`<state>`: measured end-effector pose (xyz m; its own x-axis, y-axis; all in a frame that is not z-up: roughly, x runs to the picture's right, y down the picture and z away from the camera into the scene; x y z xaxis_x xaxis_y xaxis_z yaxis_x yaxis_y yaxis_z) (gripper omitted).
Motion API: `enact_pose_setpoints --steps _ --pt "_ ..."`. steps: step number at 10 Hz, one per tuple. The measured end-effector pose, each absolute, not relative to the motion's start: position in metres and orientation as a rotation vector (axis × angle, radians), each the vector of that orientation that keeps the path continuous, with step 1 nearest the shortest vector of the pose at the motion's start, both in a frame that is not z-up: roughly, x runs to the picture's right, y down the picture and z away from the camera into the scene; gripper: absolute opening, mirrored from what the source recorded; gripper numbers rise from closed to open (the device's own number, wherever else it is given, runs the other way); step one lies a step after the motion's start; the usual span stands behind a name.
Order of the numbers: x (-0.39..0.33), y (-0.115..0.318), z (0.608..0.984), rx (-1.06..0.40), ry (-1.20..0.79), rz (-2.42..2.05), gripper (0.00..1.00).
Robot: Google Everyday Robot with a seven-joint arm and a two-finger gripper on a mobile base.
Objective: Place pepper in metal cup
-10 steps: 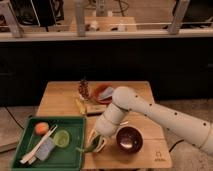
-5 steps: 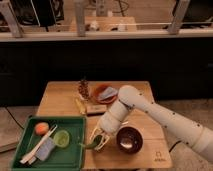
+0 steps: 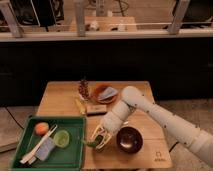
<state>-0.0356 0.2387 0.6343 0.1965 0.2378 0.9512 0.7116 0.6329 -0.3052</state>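
A: What changed?
B: Gripper (image 3: 98, 137) edged right, off the tray (image 3: 71, 154) rim. It's clamped on the pepper (image 3: 90, 144), which hangs at its tips. Bowl (image 3: 129, 139) just right.
A: Cup?
B: Green one in the tray. Release pending.

A small wooden table (image 3: 57, 97) with a pale top is set in the middle of a dimly lit room. Behind it, a long dark panel (image 3: 100, 60) is stretched from side to side, and it is topped by a pale horizontal rail (image 3: 130, 34). Grey upright posts (image 3: 80, 17) are fixed above the rail. Beyond them, a second wooden table (image 3: 107, 22) is seen, with small things on it that cannot be made out. A grey floor (image 3: 187, 107) is shown to the right of the near table, and a dark cable (image 3: 11, 116) is laid on it at the left. The gripper (image 3: 98, 138) is held low over the front part of the near table.
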Motion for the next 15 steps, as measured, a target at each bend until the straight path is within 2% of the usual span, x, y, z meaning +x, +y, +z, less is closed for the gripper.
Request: enact_pose_setpoints --steps 4,5,11,12,15 --pt "-0.04 0.241 0.637 -0.917 -1.412 -0.342 0.02" --pt "-0.041 0.242 0.638 -0.925 -1.423 -0.326 0.09" --pt "-0.045 0.243 0.647 -0.957 -1.466 -0.259 0.71" --pt "-0.045 0.242 0.647 -0.956 -1.467 -0.256 0.78" --pt "-0.045 0.239 0.645 -0.949 -1.464 -0.256 0.8"
